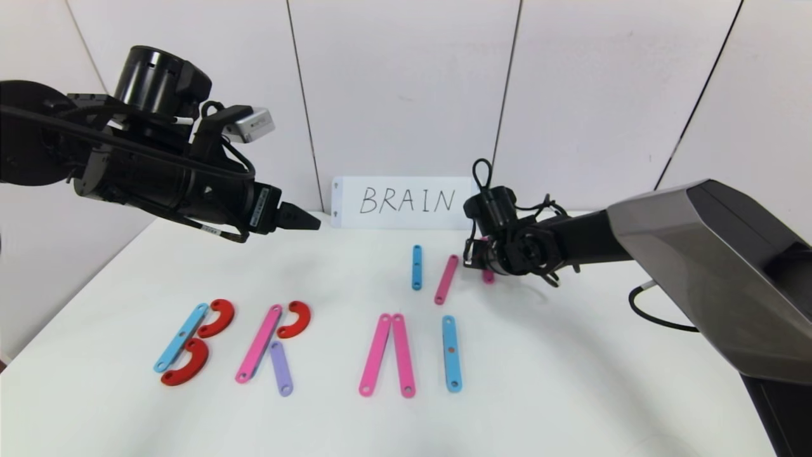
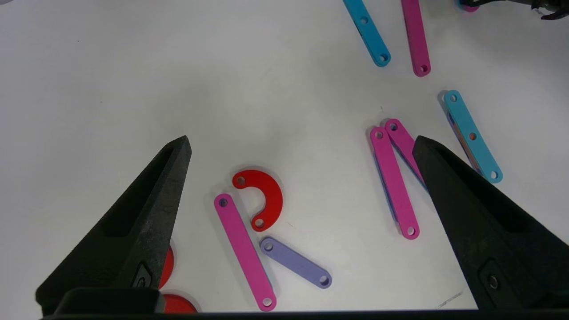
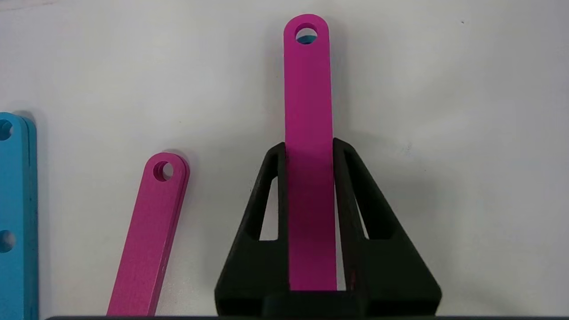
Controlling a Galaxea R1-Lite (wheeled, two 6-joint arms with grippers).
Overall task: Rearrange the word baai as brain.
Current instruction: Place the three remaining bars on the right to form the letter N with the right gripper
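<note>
The flat pieces lie on the white table [image 1: 571, 381]. At the front left a blue bar [image 1: 181, 336] and two red arcs [image 1: 219, 317] form B. A pink bar [image 1: 258, 343], a red arc [image 1: 296, 318] and a purple bar [image 1: 280, 368] form R. Two pink bars [image 1: 375, 354] meet at the top as A. A blue bar [image 1: 451, 353] stands as I. My right gripper [image 3: 309, 144] is shut on a pink bar [image 3: 306, 80], low over the table behind the I; only the bar's end [image 1: 488, 277] shows in the head view. My left gripper [image 2: 302, 140] is open and empty, high above the R.
A loose blue bar [image 1: 417, 267] and a loose pink bar [image 1: 446, 279] lie just left of my right gripper. The white card with handwritten BRAIN [image 1: 406, 202] stands against the back wall. A black cable [image 1: 653, 314] lies at the right.
</note>
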